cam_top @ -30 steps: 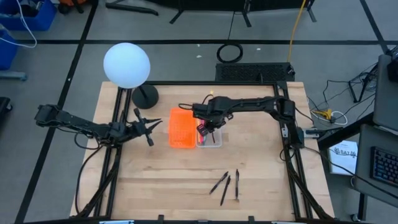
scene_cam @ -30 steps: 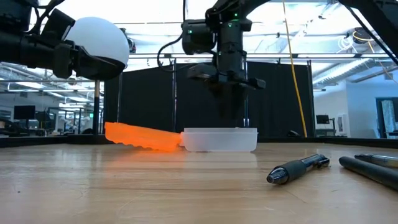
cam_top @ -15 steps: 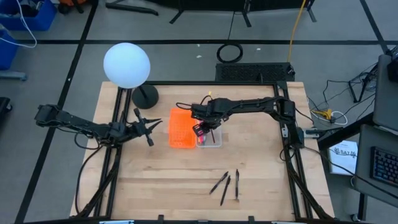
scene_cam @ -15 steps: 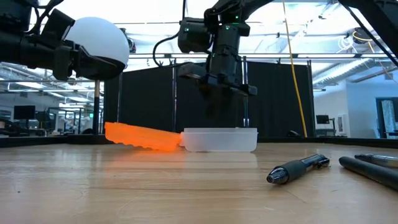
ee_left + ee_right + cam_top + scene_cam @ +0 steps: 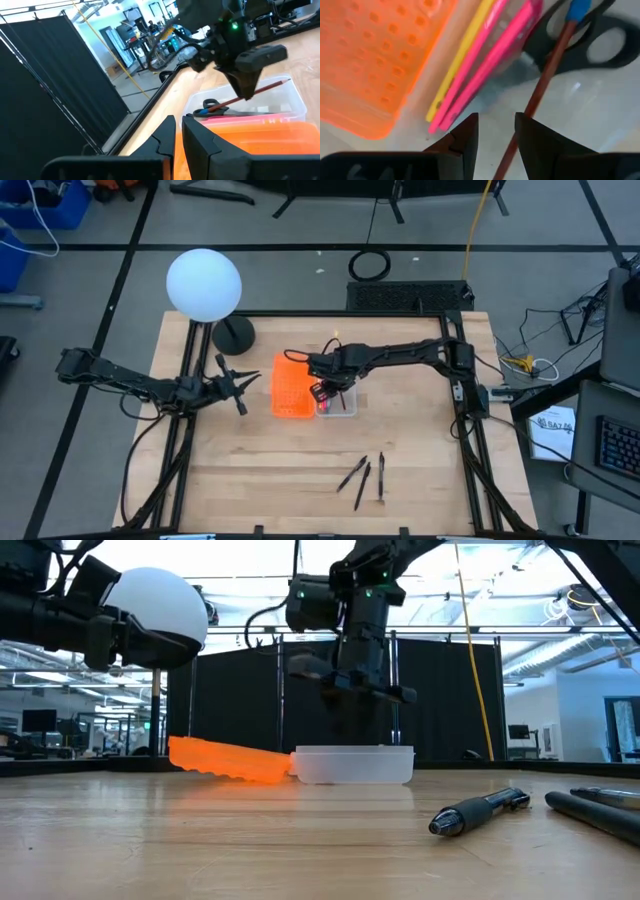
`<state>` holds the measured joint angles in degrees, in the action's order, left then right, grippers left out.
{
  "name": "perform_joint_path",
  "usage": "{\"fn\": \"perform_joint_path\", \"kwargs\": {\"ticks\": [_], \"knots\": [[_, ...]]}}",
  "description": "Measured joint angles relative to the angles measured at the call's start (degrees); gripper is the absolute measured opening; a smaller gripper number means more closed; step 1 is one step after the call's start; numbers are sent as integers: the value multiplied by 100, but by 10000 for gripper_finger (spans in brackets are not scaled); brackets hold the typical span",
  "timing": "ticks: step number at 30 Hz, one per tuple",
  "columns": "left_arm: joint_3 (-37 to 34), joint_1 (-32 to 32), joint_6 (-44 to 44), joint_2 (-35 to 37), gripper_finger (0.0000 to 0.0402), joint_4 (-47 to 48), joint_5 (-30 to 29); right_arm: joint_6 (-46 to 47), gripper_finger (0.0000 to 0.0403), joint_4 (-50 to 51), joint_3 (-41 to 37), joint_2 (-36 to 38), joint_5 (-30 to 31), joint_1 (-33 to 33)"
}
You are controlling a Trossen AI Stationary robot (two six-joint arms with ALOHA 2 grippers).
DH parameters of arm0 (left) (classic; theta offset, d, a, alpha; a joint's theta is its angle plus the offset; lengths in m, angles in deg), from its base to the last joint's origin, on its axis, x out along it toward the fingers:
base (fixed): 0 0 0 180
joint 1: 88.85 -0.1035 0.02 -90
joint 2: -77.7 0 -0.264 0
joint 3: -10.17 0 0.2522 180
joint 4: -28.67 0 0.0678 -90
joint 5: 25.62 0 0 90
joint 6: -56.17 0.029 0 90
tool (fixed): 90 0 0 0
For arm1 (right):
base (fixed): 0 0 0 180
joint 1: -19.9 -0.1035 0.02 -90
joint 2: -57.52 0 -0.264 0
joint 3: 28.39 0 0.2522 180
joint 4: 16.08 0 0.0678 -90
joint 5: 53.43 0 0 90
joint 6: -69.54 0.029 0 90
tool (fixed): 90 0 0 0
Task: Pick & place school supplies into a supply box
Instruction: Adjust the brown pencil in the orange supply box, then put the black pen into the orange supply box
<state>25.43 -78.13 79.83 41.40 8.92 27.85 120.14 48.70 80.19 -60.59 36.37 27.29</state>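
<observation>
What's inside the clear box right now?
The clear box holds black scissors, a yellow pencil, two pink pens and a reddish-brown pencil. Anything beneath them stays hidden.

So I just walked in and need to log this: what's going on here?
The right pincer hangs open over the clear box, which already holds scissors, pink pens, a yellow pencil and a red-brown pencil. Three dark pens remain on the table. The left pincer waits beside the orange tray.
</observation>
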Motion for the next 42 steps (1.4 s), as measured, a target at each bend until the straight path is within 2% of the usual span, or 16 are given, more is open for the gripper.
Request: {"fn": "perform_joint_path", "kwargs": {"ticks": [14,18,23,36,42], "knots": [[0,0,-4,0,37,50,0,127,118,-311,-653,-1,-104,-4],[0,0,-3,0,37,57,0,119,118,-765,-705,-1,-11,12],[0,2,-2,-1,37,135,0,86,118,-1325,-705,-1,-291,9],[0,0,-83,0,37,251,-1,128,118,-901,-698,89,-298,-10],[0,0,-86,0,37,243,11,135,118,-726,-644,463,-285,-12]]}}
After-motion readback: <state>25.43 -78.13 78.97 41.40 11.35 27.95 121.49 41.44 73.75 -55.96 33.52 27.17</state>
